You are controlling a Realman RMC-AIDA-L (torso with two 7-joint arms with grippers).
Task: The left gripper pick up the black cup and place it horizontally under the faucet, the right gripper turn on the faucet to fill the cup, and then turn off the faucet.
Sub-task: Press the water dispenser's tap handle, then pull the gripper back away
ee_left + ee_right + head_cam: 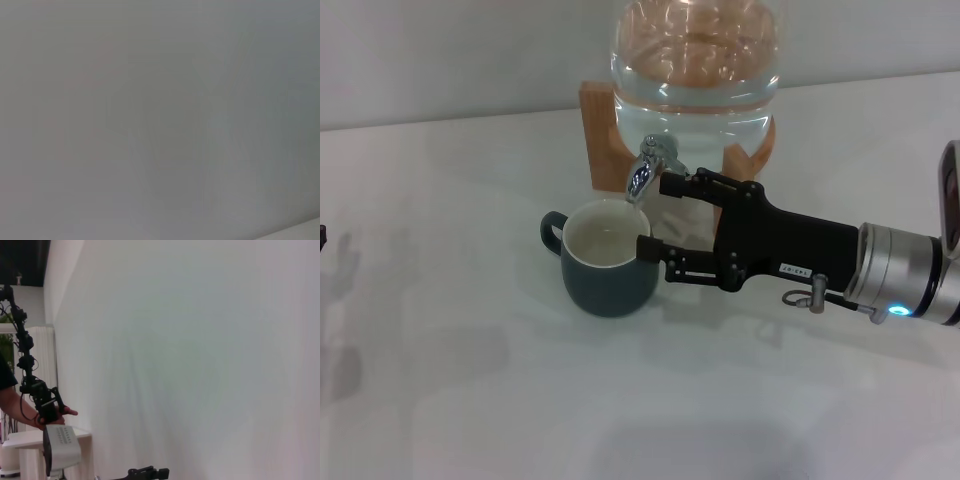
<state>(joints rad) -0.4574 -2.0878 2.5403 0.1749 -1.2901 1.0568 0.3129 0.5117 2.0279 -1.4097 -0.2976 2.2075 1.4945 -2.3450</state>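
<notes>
Black right gripper [657,214] at the faucet [651,166]: jaws spread, upper finger just behind the chrome tap, lower finger against the cup [607,258] rim, grasping nothing that I can make out. Cup stands upright on the worktop [470,400], directly under the spout, handle toward the robot's left. Step in hand, by my reading: working the lever, on or off I cannot tell; no stream visible. Next move calls for a small, precise push without nudging the cup. Glass jar [698,70] in wooden stand [602,130] behind. Left gripper out of sight.
</notes>
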